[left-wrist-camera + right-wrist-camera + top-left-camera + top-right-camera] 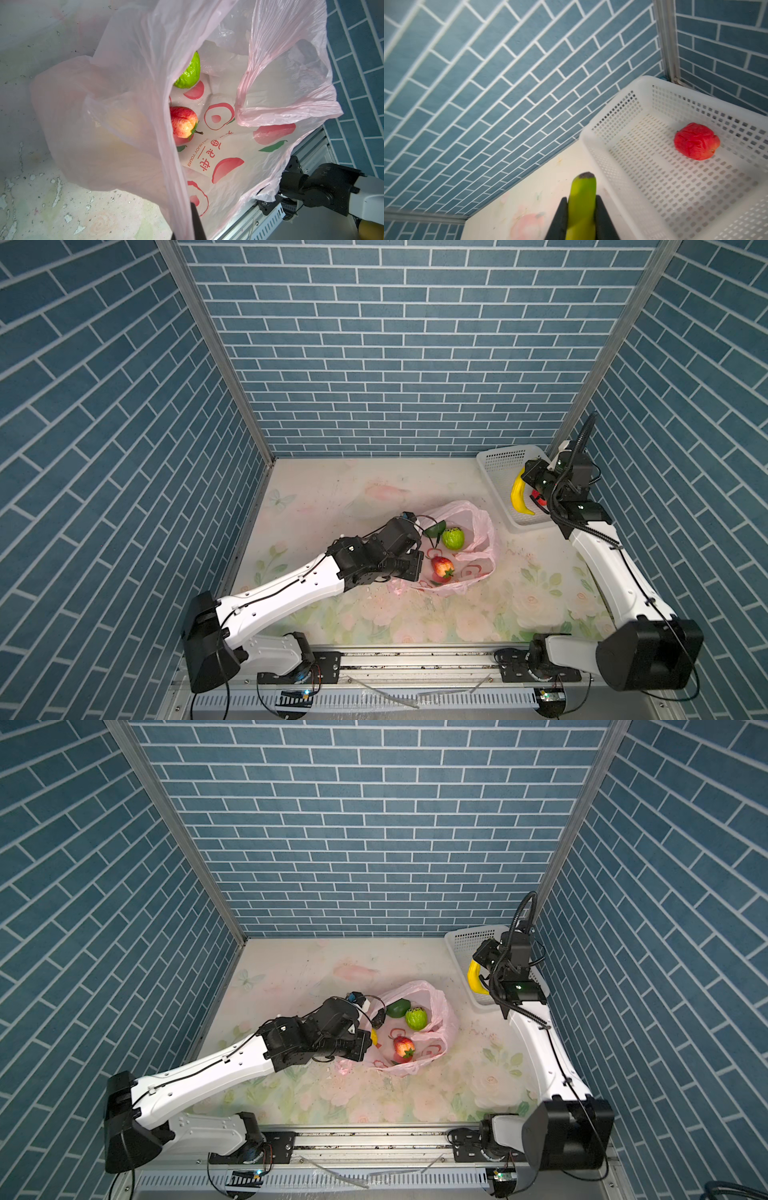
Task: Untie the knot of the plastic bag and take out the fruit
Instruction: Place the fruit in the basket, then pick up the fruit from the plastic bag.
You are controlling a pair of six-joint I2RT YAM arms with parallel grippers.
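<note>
1. Plastic bag (228, 162) film runs down between the fingers of the left gripper (187, 226). The jaws are pressed together on the edge of the bag's mouth and hold that side up as a taut pink sheet.
2. Seen closely, the plastic bag is thin, translucent, pale pink and crinkled. It is printed with red fruit shapes, green leaves and red lettering. Its mouth gapes wide, and one loop handle (276, 110) droops loose over the opening.
3. Inside, a bumpy green fruit (452, 538) and a red fruit (442, 567) with green leaves lie on the bag's bottom, a little apart.
4. A dark green piece (436, 527) sits at the far rim, just beside the green fruit. A yellow piece (375, 1038) shows next to the left gripper; in the left wrist view it is only a yellow blur behind the film.
5. The bag lies near the middle of the floral table (374, 497), close to the basket.
6. The right gripper (581, 220) is clamped on the banana (582, 193). One black finger sits on each side of its yellow-green body, and the dark tip pokes out ahead.
7. A white perforated basket (591, 133) stands in the far right corner of the table.
8. In both top views the banana shows against the basket's inside. In the right wrist view its tip is just beside the rim.
9. A crumpled red fruit (696, 141) rests on the basket's floor.
10. The left arm stretches from the front rail to the bag, and the right arm reaches along the right-hand blue brick wall.
</note>
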